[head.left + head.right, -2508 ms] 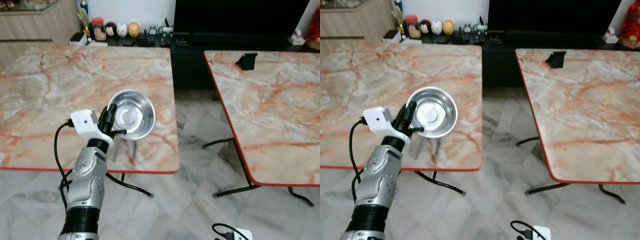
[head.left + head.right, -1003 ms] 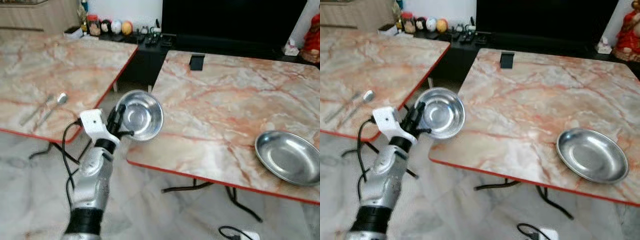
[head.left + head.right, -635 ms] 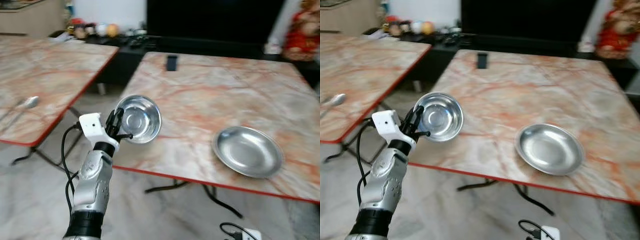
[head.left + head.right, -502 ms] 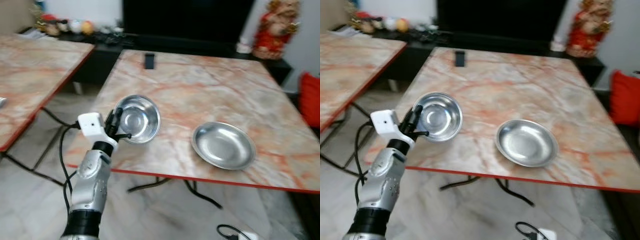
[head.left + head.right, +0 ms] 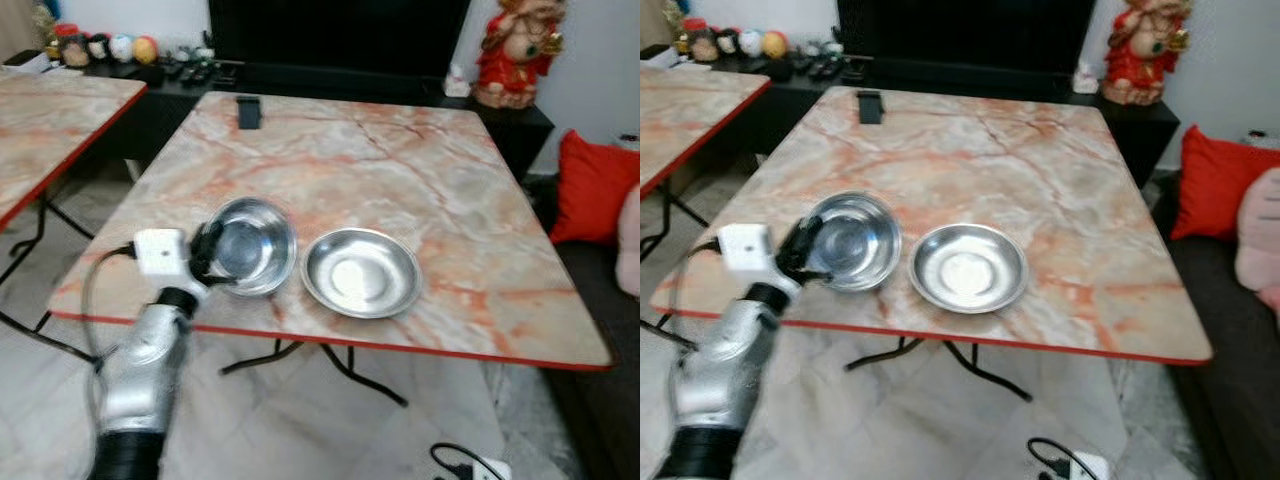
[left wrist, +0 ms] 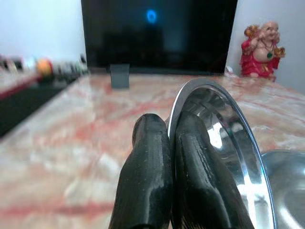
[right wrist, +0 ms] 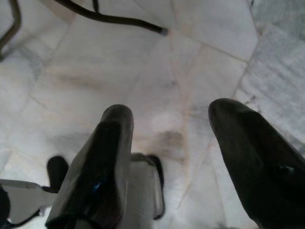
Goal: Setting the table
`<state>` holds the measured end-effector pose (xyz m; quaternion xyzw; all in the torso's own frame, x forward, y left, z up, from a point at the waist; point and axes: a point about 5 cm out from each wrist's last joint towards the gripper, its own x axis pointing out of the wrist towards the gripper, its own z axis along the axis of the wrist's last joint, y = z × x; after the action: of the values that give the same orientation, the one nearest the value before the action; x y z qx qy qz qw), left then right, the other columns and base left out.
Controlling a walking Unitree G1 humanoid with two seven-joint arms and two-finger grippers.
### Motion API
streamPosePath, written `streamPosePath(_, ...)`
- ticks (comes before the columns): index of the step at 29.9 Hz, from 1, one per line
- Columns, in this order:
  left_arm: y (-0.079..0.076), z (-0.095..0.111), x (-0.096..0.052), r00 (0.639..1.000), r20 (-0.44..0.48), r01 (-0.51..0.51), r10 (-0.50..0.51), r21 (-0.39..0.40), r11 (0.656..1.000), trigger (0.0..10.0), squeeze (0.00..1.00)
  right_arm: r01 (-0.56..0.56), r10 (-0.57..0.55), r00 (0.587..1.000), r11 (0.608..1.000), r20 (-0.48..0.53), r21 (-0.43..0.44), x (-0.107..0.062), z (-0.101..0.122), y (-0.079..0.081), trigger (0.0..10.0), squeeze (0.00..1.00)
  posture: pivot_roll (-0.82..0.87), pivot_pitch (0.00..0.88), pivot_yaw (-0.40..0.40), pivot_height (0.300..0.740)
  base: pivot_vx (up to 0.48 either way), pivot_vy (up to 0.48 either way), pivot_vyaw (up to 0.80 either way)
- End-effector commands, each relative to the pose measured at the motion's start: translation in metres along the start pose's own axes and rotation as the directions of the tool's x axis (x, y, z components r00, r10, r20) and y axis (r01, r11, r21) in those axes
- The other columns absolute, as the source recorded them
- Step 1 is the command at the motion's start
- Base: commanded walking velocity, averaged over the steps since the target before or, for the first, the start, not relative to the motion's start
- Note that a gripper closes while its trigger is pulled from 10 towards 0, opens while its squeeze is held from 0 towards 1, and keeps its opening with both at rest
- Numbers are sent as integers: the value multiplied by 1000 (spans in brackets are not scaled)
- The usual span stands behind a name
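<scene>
My left gripper [image 5: 207, 250] is shut on the rim of a shiny steel bowl [image 5: 250, 243], holding it just above the near left part of a marble table [image 5: 400, 160]. In the left wrist view the two black fingers [image 6: 157, 162] pinch the bowl's rim [image 6: 217, 119]. A shallow steel plate [image 5: 361, 272] lies on the table right beside the bowl. My right gripper [image 7: 176, 157] hangs open over the tiled floor.
A small black stand [image 5: 248, 111] sits at the table's far left corner. A second marble table [image 5: 50, 110] is at the left. A red figurine [image 5: 512, 50] stands behind, and a red cushion [image 5: 590, 190] is at the right. A white plug with cable [image 5: 480, 465] lies on the floor.
The camera has swung right and come closer to the table. The bowl, still held in my left gripper, is now next to the steel plate.
</scene>
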<state>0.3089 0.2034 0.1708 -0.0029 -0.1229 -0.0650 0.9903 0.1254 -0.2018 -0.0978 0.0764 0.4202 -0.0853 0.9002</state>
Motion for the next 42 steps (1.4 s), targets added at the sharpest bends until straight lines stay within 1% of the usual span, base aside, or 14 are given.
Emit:
streamPosePath(1,-9,6,5,999,20,45,-45,12,999,10000,0,17,-17,1000,1000,0,-1,0,1,-6,10000,0,113,0,-35,731,0,-356,0)
streamPosePath(6,-8,6,8,999,23,36,-36,3,999,10000,0,16,-16,1000,1000,1,-2,0,1,-6,10000,0,109,0,-35,731,0,-357,0)
streamPosePath(8,-9,4,10,1000,18,18,-18,-19,1000,10000,0,15,-15,1000,1000,2,-3,0,2,-6,10000,0,103,0,-35,731,0,-321,0)
streamPosePath(11,-9,3,10,1000,13,12,-12,-28,1000,10000,0,15,-15,1000,1000,3,-3,0,2,-6,10000,0,103,0,-35,731,0,-296,0)
streamPosePath(12,-11,-1,10,1000,-9,-6,5,-73,997,10000,0,14,-14,1000,1000,3,-3,0,2,-6,10000,0,99,0,-36,731,0,0,0)
streamPosePath(15,-12,-3,10,1000,-18,-7,5,-97,995,10000,0,14,-14,1000,1000,3,-4,0,2,-6,10000,0,101,0,-36,731,0,0,0)
streamPosePath(16,-13,-3,9,1000,-25,-4,1,-111,994,10000,0,14,-14,1000,1000,3,-4,0,2,-6,10000,0,101,0,-36,731,0,0,0)
streamPosePath(17,-14,-5,9,999,-36,-6,1,-143,990,10000,0,21,-21,1000,1000,5,-11,0,2,-7,10000,0,103,0,-37,731,0,0,0)
streamPosePath(20,-14,-5,9,999,-38,-9,3,-153,988,10000,0,25,-25,1000,1000,6,-12,0,2,-7,10000,0,103,0,-37,731,0,0,0)
streamPosePath(26,-8,-1,12,999,-28,-29,24,-211,977,10000,0,16,-16,1000,1000,7,-12,0,2,-6,10000,0,106,0,-34,731,0,0,0)
streamPosePath(31,-4,0,13,999,-34,-37,30,-216,976,10000,0,16,-16,1000,1000,8,-9,0,2,-5,10000,0,102,0,-29,731,0,0,0)
streamPosePath(37,-4,0,13,999,-34,-42,35,-223,974,10000,0,17,-17,1000,1000,7,-8,0,2,-5,10000,0,103,0,-30,731,0,0,0)
streamPosePath(39,-4,1,14,998,-30,-52,46,-246,968,10000,0,20,-20,1000,1000,-9,-20,0,1,-5,10000,0,104,0,-34,731,0,0,-634)
streamPosePath(42,-3,2,13,999,-27,-52,46,-245,968,10000,0,14,-14,1000,1000,5,-16,0,3,-5,10000,0,102,0,-33,731,0,0,-435)
